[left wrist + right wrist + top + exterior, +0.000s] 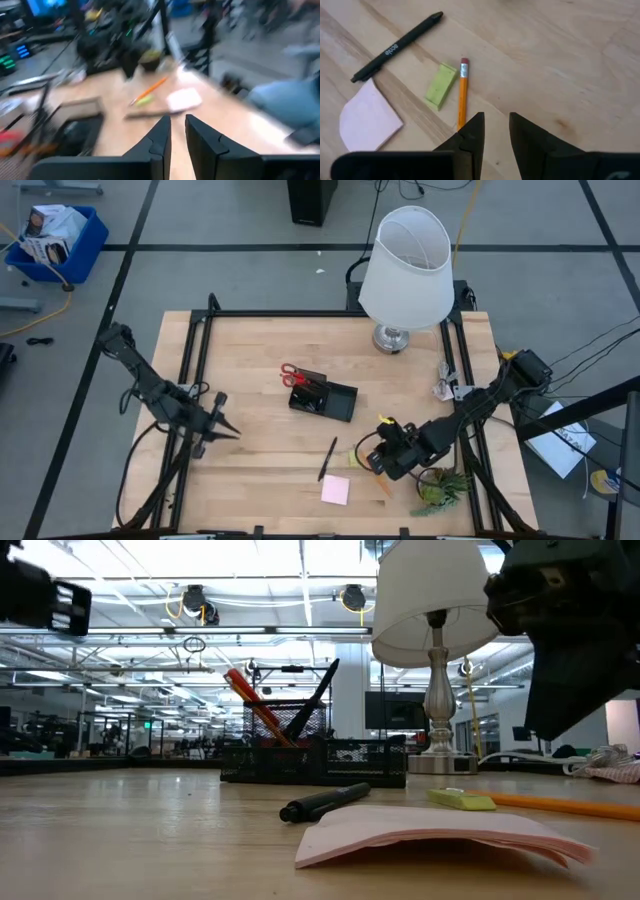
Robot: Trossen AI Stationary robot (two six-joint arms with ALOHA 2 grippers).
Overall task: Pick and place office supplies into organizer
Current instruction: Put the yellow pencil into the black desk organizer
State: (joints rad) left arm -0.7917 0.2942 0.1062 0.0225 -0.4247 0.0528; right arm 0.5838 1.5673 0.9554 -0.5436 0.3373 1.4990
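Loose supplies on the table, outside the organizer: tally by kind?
Black pen: 1
Orange pencil: 1
Yellow-green eraser: 1
Pink sticky-note pad: 1
Total: 4

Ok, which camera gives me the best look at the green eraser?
Right wrist view: the green eraser lies fully visible, beside the pencil. Low view shows it edge-on, high view as a speck, left wrist view blurred.

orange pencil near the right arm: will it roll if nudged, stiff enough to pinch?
The orange pencil lies flat on bare wood, so a sideways nudge may roll it. It looks straight and thin, probably stiff and light. The green eraser beside it could stop a roll that way.
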